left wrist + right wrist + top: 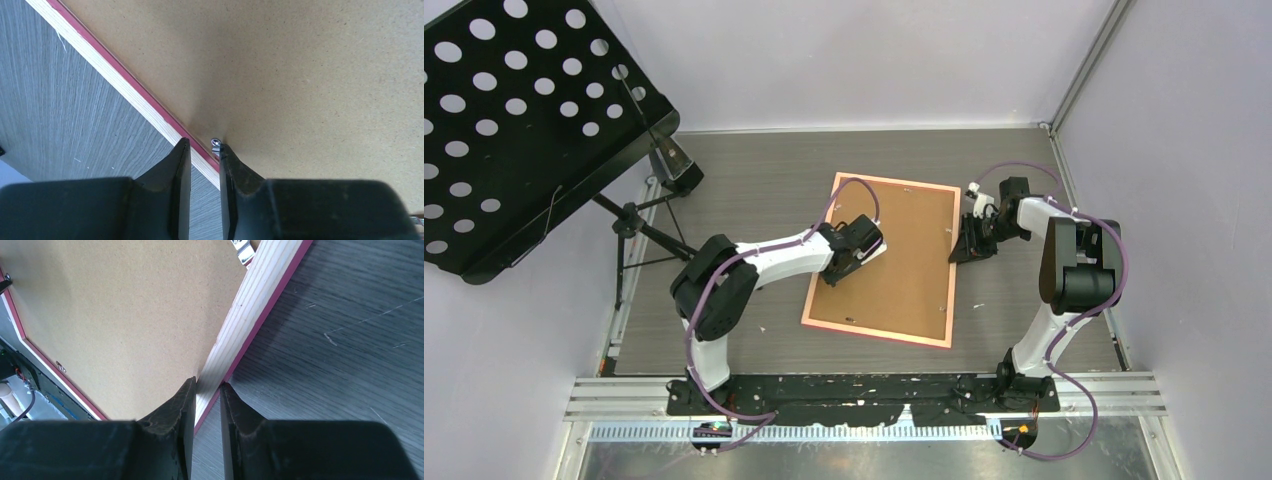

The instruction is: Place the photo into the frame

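**Two grippers at the edges of a face-down frame**

The left gripper (202, 147) has its two black, pointy fingers close together. One finger is on each side of the left rim of the frame (894, 290). I cannot tell if they squeeze the rim or only stand beside it. One fingertip is just beside a small shiny metal clip (215, 142) on the brown board (310, 75).

The right gripper (207, 385) is at the other long side. Its black fingers are pressed onto the rim there, one on the board side and one on the table side. They are pinching the frame.

The frame lies flat on the table (754, 190), between the two arms. Its back is up and its front is down. It is a long rectangle. Its long way runs from the arms' end of the table toward the far wall. The far end leans a little to the right.

The rim is thin. It is pale wood on the back, with fine stripes, and pink-red along its outer side. The board inside it is brown, flat and dull, with tiny speckles. Another small metal clip (242, 252) sits at the board's edge near the right rim.

The table is grey, with wood lines running along it. A black music stand (514, 120) with round holes is at the far left, well apart from the frame.
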You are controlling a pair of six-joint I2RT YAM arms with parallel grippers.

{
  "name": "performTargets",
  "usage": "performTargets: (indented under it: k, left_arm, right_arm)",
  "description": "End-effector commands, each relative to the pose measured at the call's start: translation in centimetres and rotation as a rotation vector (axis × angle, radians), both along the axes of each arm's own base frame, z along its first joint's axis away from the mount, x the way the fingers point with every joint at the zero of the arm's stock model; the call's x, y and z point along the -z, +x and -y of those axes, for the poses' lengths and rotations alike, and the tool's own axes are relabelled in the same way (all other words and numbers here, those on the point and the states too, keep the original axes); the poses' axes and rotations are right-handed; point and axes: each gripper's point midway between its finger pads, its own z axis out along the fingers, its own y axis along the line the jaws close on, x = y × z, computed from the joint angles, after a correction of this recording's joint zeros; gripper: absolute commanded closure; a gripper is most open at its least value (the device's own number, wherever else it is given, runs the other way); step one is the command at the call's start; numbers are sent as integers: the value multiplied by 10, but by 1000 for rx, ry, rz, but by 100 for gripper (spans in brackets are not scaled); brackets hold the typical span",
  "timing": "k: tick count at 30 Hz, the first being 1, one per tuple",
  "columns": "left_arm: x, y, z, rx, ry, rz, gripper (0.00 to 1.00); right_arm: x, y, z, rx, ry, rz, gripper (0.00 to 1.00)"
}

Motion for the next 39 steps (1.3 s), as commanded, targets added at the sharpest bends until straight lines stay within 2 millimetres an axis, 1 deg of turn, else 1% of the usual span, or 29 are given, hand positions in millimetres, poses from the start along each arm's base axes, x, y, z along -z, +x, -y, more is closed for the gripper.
performTargets:
  k: [1,3,4,5,6,11,15,16,18,19,20,21,23,28,32,34,39]
  left_arm:
    - [6,2,-3,-15,9,-18,75]
    - [5,2,-2,-17,4,-19,69]
    - [5,3,-1,-19,2,-17,67]
    - [4,3,-1,-19,3,-18,65]
    - [4,3,-1,-19,1,-18,64]
    - [4,1,0,-18,-5,-26,63]
    - [2,2,0,-19,-8,-20,62]
    - [2,2,0,-19,-8,-18,62]
    - [2,2,-1,-20,-5,-16,62]
    - [2,3,-1,-21,-2,-14,62]
    - [1,3,-2,-21,0,-12,61]
    - [2,3,-4,-22,5,-12,60]
    - [2,5,-6,-24,20,-5,59]
    - [5,4,-10,-19,58,-16,55]
    - [9,1,-11,-15,63,-43,55]
    - [13,-2,-11,-17,65,-67,56]
    - [14,-4,-13,-27,44,-103,56]
  right_arm:
    - [9,5,8,-20,-66,25,93]
    - [4,7,7,-18,-67,43,85]
    - [1,8,6,-18,-67,52,78]
    - [0,8,5,-15,-66,52,75]
    - [0,8,3,-20,-69,54,69]
    - [4,10,-1,-32,-135,52,60]
    - [6,12,-6,-54,-201,60,58]
    - [8,12,-7,-56,-211,57,60]
    - [12,11,-7,-58,-235,50,67]
    - [15,11,-6,-57,-251,43,75]
    - [16,11,-5,-58,-259,41,79]
    - [17,11,-4,-60,-264,40,86]
    - [17,11,-4,-59,-266,40,93]
    - [16,12,-2,-63,-280,37,95]
    - [2,21,8,-57,-339,98,94]
    - [-3,24,9,-61,-344,111,95]
    - [-1,26,14,-74,-376,102,95]
